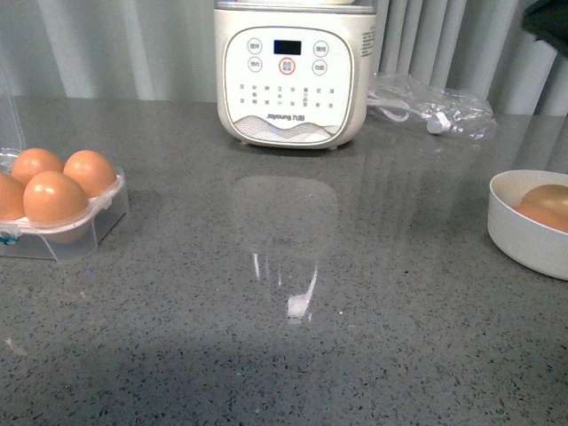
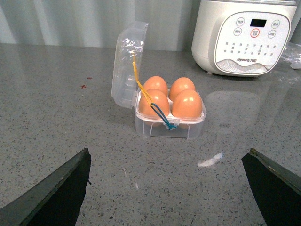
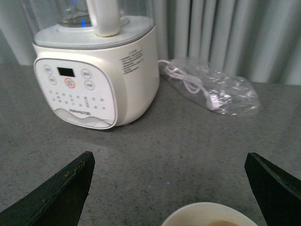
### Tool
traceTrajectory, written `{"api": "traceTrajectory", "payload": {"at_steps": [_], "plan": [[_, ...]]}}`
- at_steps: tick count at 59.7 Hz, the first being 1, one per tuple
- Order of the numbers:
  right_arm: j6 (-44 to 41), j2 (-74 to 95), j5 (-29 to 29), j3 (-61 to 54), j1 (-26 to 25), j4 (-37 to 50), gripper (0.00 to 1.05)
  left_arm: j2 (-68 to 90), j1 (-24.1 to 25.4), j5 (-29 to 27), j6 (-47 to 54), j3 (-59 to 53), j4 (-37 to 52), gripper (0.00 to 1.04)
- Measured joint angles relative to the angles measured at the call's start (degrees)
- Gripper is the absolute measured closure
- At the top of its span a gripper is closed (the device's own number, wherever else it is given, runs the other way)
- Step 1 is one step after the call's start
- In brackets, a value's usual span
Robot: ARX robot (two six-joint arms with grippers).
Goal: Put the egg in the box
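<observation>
Front view puts the box [image 1: 93, 222] at the left edge of the frame, partly cut off, and the white bowl [image 1: 524, 235] at the right edge, also cut off, with a spare egg [image 1: 543, 202] lying in it.

Left wrist view gives you the whole box. Its lid [image 2: 126, 66] stands open, all four cups are filled, and a yellow-and-blue band [image 2: 141, 87] trails over the near corner. The egg [image 2: 187, 102] you were to place is, I judge, one of those four, though nothing tells them apart. With no cup free, the placing looks done, and at most the lid is left for you to shut.

Your left gripper [image 2: 168, 155] is spread wide with nothing between its fingers, near the box but apart from it. Your right gripper [image 3: 169, 155] is just as wide and empty, above the bowl's rim and facing the white cooker [image 3: 94, 75].

You cannot tell whether the bowl holds one egg or two, since its far side runs off the frame and the right wrist view shows only the far part of the rim and the top of an egg. A dark shape [image 1: 550, 22] in the front view's upper right corner may be an arm, but that is unclear.
</observation>
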Motion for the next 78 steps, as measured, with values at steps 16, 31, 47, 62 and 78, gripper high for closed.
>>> {"api": "traceTrajectory", "payload": {"at_steps": [16,31,47,62,78], "plan": [[-8.5,-8.7,11.8,-6.3,2.4,6.3,0.07,0.0,0.0,0.0,0.0,0.0,0.0,0.07],[-4.4,-17.1,15.0,-14.6,2.4,2.1,0.39,0.0,0.0,0.0,0.0,0.0,0.0,0.07],[-2.8,-25.3,11.0,-24.8,-1.6,3.6,0.89,0.0,0.0,0.0,0.0,0.0,0.0,0.07],[-2.7,-34.8,5.0,-32.0,-8.2,1.4,1.01,0.0,0.0,0.0,0.0,0.0,0.0,0.07],[-2.7,-42.1,4.7,-35.0,-8.3,-2.8,1.01,0.0,0.0,0.0,0.0,0.0,0.0,0.07]]}}
